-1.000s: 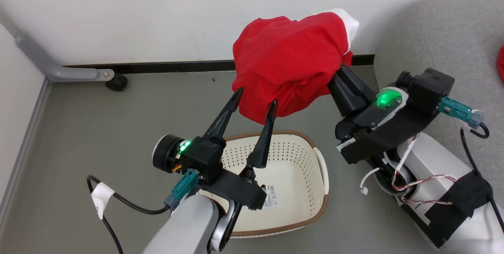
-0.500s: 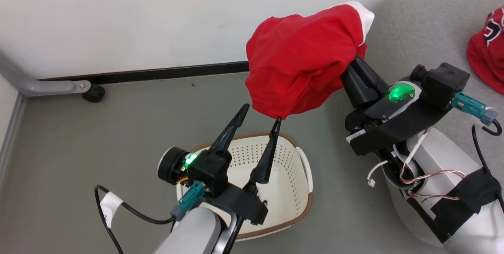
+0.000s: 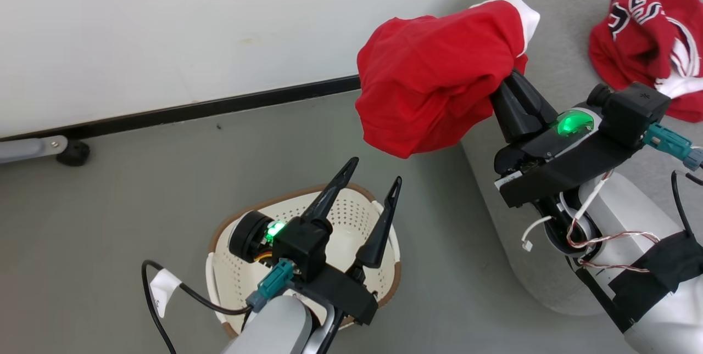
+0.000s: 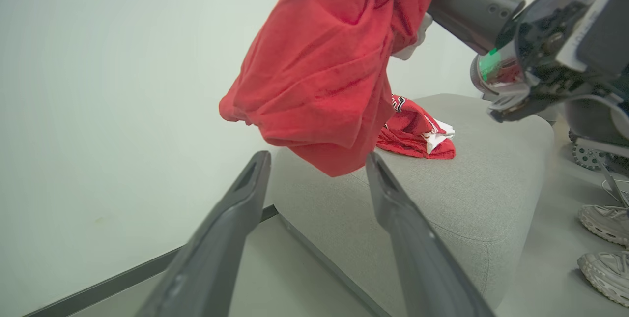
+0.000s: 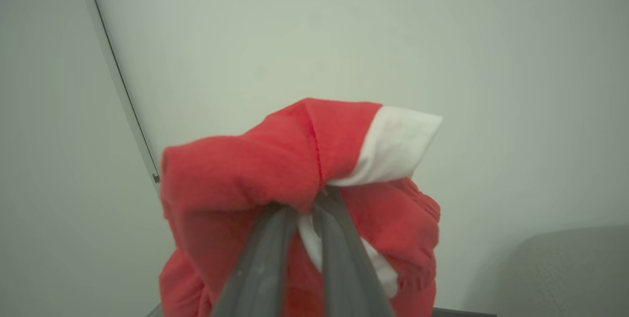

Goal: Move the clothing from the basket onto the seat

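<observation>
The head view has swung toward the seat (image 3: pixel 565 68) in the last second, so more of its grey cushion now shows, along with a jersey (image 3: pixel 637 30) already lying on it. The right gripper (image 5: pixel 312 206), fingers pressed together on a fold, carries the garment (image 3: pixel 434 68) high by the seat's near corner, no longer above the basket (image 3: pixel 228 288). The left gripper (image 3: pixel 376 170), spread wide and empty, hangs over the basket, its tips now clear of the hem. A release farther over the cushion looks close. The garment is bright red and crumpled into a drooping bundle, with a white band at its top.
</observation>
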